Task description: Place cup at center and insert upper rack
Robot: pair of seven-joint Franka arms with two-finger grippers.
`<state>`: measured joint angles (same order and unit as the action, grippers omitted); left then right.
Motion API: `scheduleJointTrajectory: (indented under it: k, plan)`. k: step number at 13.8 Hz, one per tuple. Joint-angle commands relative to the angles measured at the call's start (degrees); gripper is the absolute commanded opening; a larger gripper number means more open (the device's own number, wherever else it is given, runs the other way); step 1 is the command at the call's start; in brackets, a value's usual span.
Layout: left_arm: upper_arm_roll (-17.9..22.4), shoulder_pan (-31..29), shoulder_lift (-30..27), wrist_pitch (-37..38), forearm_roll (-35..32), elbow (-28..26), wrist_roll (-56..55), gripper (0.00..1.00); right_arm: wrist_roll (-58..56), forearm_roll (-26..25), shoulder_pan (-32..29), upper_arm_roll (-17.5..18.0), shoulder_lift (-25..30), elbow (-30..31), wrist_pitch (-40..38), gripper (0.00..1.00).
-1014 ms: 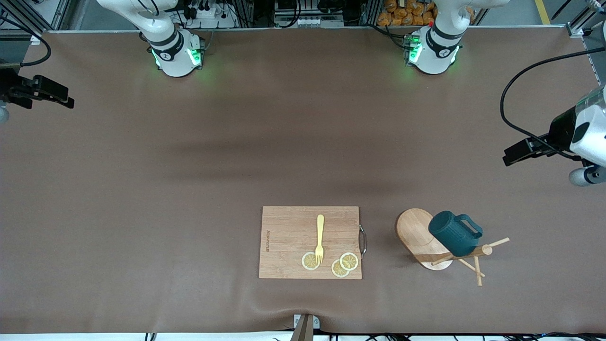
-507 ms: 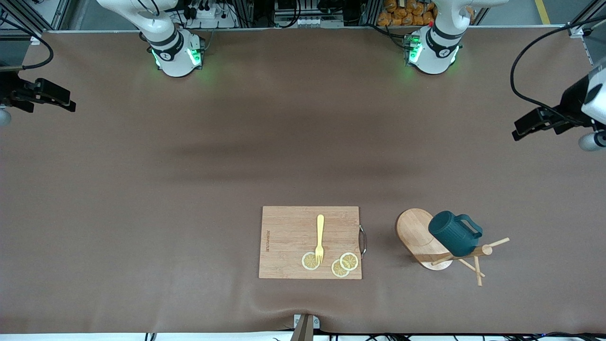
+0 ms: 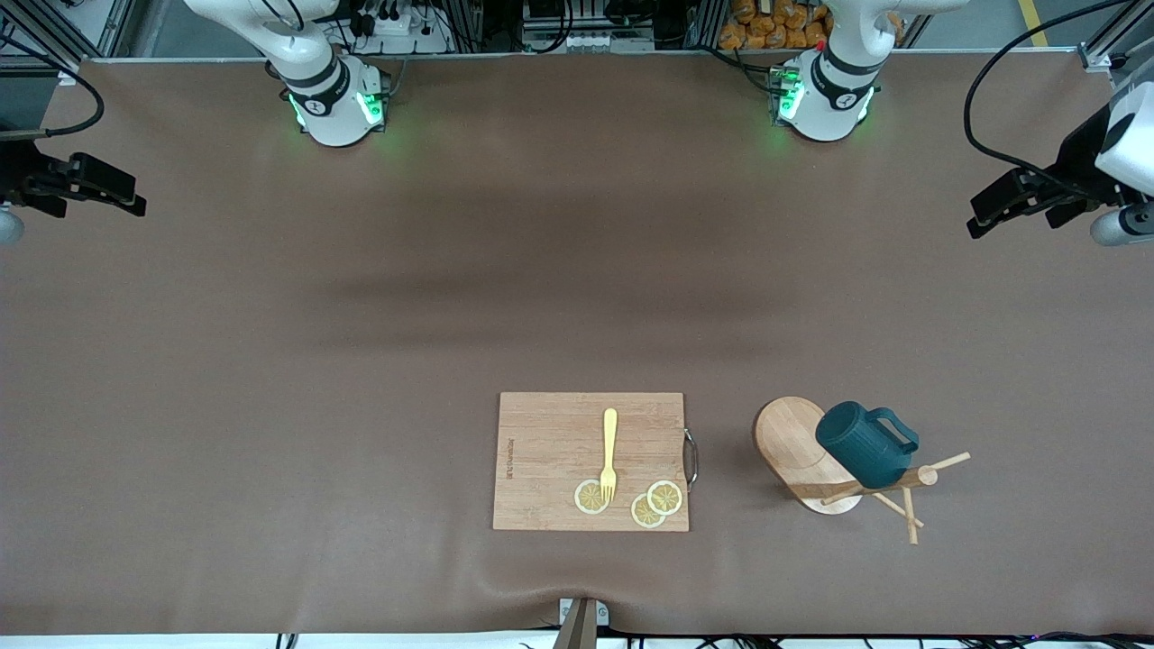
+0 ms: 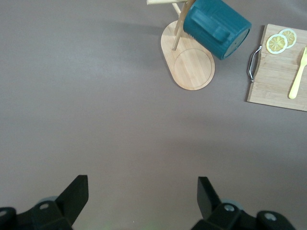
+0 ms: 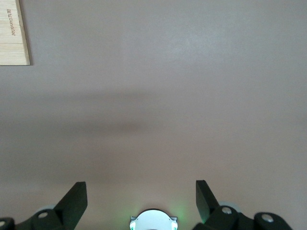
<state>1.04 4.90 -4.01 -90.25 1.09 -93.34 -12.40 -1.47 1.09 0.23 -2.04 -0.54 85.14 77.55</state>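
The dark teal cup [image 3: 865,443] hangs on the pegs of the light wooden upper rack [image 3: 793,442], which stands on the table toward the left arm's end, beside the cutting board. In the left wrist view the cup [image 4: 217,26] and the rack's oval base [image 4: 189,64] show well away from my left gripper [image 4: 143,194], which is open and empty. In the front view the left gripper [image 3: 987,212] is up over the table's edge at the left arm's end. My right gripper [image 3: 126,194] waits open over the right arm's end, and it shows open over bare table in its wrist view [image 5: 141,196].
A rectangular wooden cutting board [image 3: 550,442] with a metal handle lies near the front camera at mid-table. It carries a yellow fork [image 3: 609,451] and three lemon slices [image 3: 664,497]. The board's corner [image 5: 12,33] and the right arm's base [image 5: 153,221] show in the right wrist view.
My left gripper has moved along the table's end toward the side where the arm bases stand. The right gripper has barely shifted. The cup and rack have not moved.
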Motion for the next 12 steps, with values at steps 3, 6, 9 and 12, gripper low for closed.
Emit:
scheduleJointTrajectory:
  k: [3, 6, 9, 12]
  plan:
    - [-1.0, -0.9, -4.5, -1.3, -1.6, -4.7, 0.4, 1.0, 0.8, 0.5, -0.4, 0.6, 1.2, -0.1, -0.3, 1.0]
    - [-0.9, -0.9, -4.4, -1.0, -2.5, -4.0, 0.3, 1.0, 0.8, 0.5, -0.2, 0.7, 1.9, 0.1, -0.5, 1.0]
    - [-1.1, -0.9, -3.8, -0.8, -4.1, -2.6, 0.2, 1.0, 0.8, 0.5, -0.2, 0.7, 3.3, 1.2, 0.0, 1.0]
    - [-1.0, -0.9, -3.5, 1.1, -4.1, -1.3, 0.2, 1.0, 0.8, 0.6, -0.2, 0.8, 4.8, 3.7, 1.2, 1.0]
